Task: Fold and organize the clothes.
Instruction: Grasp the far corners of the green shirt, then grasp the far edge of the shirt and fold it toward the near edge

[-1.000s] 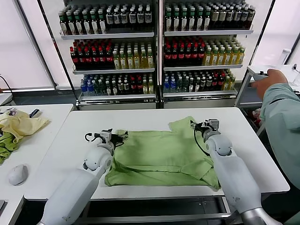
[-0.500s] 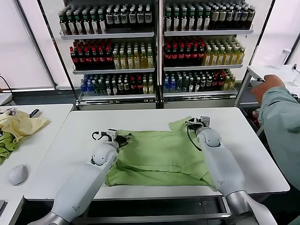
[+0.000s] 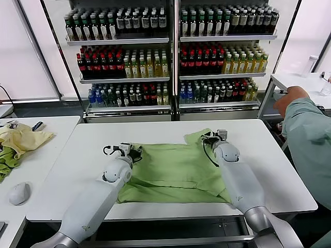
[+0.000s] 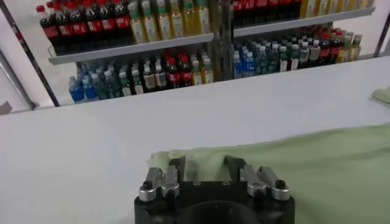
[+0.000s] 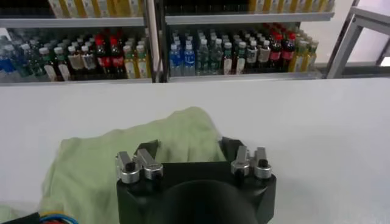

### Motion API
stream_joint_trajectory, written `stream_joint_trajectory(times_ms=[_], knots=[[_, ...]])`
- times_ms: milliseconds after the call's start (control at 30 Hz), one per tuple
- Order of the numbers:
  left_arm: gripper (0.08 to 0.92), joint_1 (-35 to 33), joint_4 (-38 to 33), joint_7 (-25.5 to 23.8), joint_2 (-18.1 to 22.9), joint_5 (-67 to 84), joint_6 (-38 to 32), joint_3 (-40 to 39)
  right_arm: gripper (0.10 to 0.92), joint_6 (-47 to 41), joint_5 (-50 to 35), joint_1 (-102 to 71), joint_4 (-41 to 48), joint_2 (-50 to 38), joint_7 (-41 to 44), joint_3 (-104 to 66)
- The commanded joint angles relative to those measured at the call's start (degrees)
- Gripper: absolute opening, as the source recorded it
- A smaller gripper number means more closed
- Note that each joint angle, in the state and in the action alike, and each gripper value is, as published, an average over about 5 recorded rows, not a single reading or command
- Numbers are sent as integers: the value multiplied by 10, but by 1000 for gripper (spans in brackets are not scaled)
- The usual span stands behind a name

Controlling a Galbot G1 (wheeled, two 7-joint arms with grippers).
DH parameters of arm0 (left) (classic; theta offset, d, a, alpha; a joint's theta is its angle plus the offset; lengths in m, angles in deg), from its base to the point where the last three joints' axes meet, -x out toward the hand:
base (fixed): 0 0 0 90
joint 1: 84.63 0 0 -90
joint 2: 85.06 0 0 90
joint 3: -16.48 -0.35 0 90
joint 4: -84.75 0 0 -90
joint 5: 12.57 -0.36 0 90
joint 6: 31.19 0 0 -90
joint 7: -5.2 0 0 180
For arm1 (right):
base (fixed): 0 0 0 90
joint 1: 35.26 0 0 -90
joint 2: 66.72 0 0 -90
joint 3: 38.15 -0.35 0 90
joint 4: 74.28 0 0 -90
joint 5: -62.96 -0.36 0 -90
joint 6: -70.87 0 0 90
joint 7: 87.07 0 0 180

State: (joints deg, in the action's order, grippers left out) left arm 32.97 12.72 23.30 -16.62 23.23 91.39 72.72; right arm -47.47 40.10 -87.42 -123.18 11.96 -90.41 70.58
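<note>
Between both pincers [image 3: 133, 151] [image 3: 209, 137] lies the polo shirt [image 3: 173, 170].

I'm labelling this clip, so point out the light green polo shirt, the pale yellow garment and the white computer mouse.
Light green polo shirt [image 3: 173, 170], head view, middle of its flat body.
Pale yellow garment [image 3: 21, 137], head view, centre of the crumpled heap.
White computer mouse [image 3: 19, 192], head view, top of its shell.

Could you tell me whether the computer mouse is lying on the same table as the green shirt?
No, the mouse lies on a separate table beside the green shirt.
</note>
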Motion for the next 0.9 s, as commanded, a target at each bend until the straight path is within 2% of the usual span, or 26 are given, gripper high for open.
stream_joint_trajectory(times_ms=[33, 267, 400, 600, 900], knots=[[399, -6, 1, 3, 1, 11, 8, -1, 507, -4, 0, -4, -3, -1, 6, 12], [191, -11, 2, 3, 0, 11, 7, 6, 346, -4, -3, -11, -24, -11, 17, 25], [105, -15, -3, 2, 0, 11, 5, 10, 259, 1, -7, -18, -40, -18, 20, 28], [91, -29, -43, 3, -8, 10, -15, 21, 140, 19, -20, -37, -95, -37, 17, 33], [91, -55, -119, 4, -38, 11, -37, 38, 117, 27, -40, -65, -188, -76, 14, 29]])
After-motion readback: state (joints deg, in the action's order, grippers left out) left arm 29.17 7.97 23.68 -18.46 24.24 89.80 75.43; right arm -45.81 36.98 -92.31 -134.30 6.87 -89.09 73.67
